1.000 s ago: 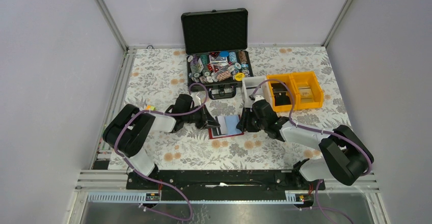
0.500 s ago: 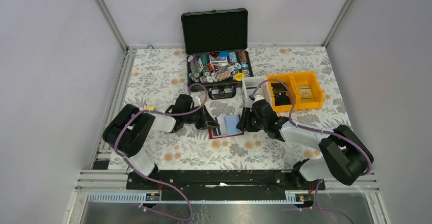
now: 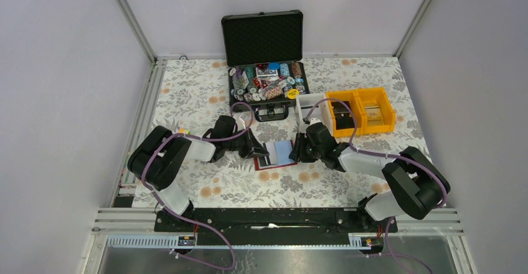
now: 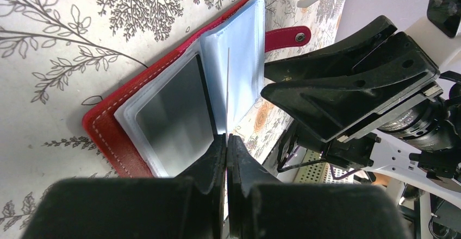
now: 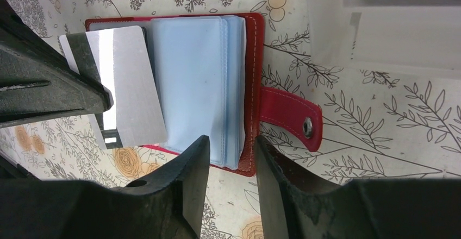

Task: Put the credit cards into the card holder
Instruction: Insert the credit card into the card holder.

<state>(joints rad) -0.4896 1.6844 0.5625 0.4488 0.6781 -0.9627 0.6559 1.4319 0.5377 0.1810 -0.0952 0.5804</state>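
Seen from above, the card holder lies open mid-desk, between the left tool and the right tool, so both reach it. In the left wrist view, that tool is pinched shut on a credit card, edge-on and aimed at the sleeves. In the right wrist view, that tool stands half open astride the card holder's edge, probably to steady it; no firm clamp shows.

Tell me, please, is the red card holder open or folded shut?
Open: the card holder lies spread on the table, its pale sleeves exposed and its snap tab unfastened, sticking out sideways.
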